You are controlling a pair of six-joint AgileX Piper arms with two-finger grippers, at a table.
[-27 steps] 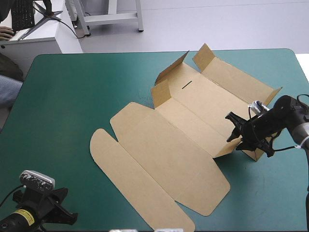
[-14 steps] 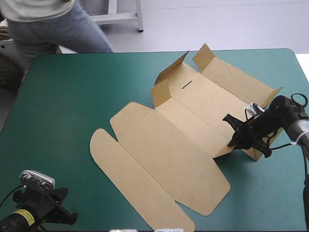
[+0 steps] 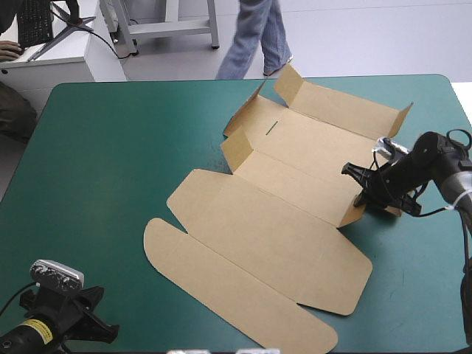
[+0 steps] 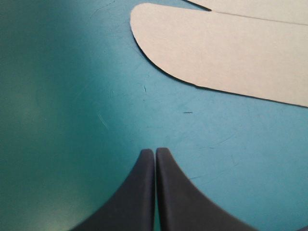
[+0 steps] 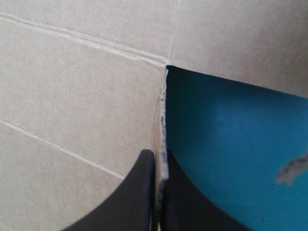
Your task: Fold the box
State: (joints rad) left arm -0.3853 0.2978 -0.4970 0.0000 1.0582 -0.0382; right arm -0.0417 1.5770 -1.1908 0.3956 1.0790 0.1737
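Note:
The brown box [image 3: 280, 221] lies partly folded in the middle of the table. Its far walls and corner flaps stand up, and the lid with its long rounded flap lies flat toward the near edge. My right gripper [image 3: 366, 193] is at the box's right side, shut on the raised side flap. In the right wrist view the board's edge [image 5: 162, 144] runs between the black fingers [image 5: 144, 192]. My left gripper [image 3: 99, 317] rests low at the near left corner, apart from the box. Its fingers meet [image 4: 155, 153] over the teal-green cover, with the rounded flap [image 4: 226, 53] ahead of them.
The table's right edge [image 3: 466, 243] runs close behind my right gripper. Bare teal-green cover [image 3: 103, 162] stretches from the box to the left edge and down to my left gripper.
My right gripper has dragged the flap it holds toward the far edge. The whole box has turned with it, and the lid's near end has swung right. My left arm has stayed still.

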